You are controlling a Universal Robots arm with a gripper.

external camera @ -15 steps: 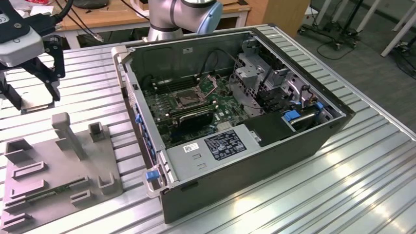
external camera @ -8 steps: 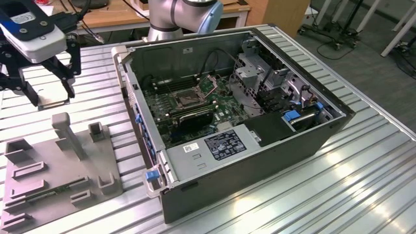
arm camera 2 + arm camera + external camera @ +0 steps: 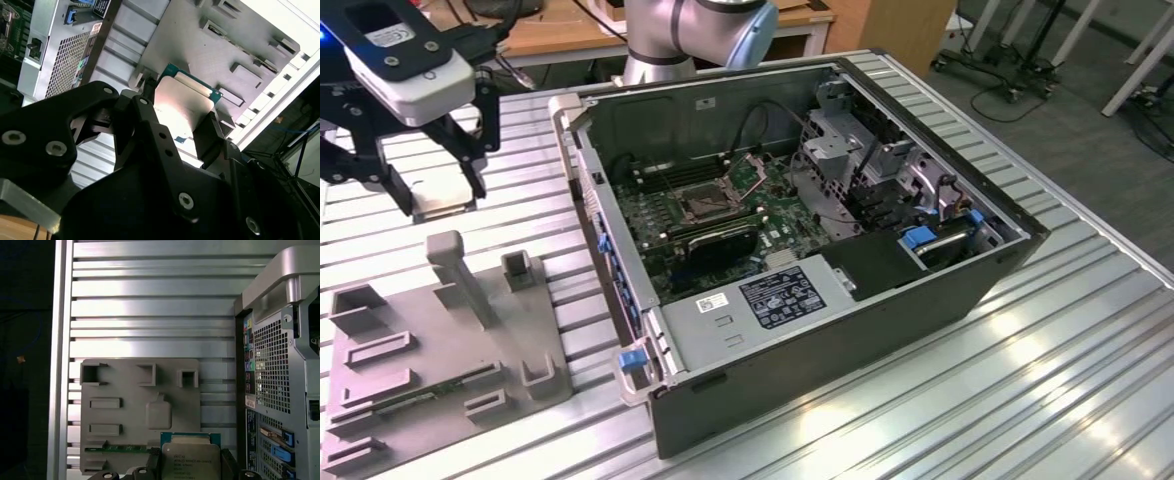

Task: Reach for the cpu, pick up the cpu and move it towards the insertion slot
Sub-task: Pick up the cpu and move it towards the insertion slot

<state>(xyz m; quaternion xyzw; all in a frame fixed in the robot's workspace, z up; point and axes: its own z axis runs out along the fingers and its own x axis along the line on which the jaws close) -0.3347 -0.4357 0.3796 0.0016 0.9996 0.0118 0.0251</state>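
Ribbed metal worktop [image 3: 1067, 340] carries everything you see: nearest, your jaws [image 3: 182, 127] are clamped on the cpu [image 3: 177, 107], lifted above the grey tray [image 3: 130, 405], while the insertion slot [image 3: 698, 203] sits farther off inside the open computer case [image 3: 854, 290].

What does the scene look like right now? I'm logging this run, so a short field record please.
gripper: shut on the cpu, raised above the table
cpu: held, silvery top showing in both wrist views
insertion slot: in the open computer case, empty
grey tray: on the table, memory stick lying in it
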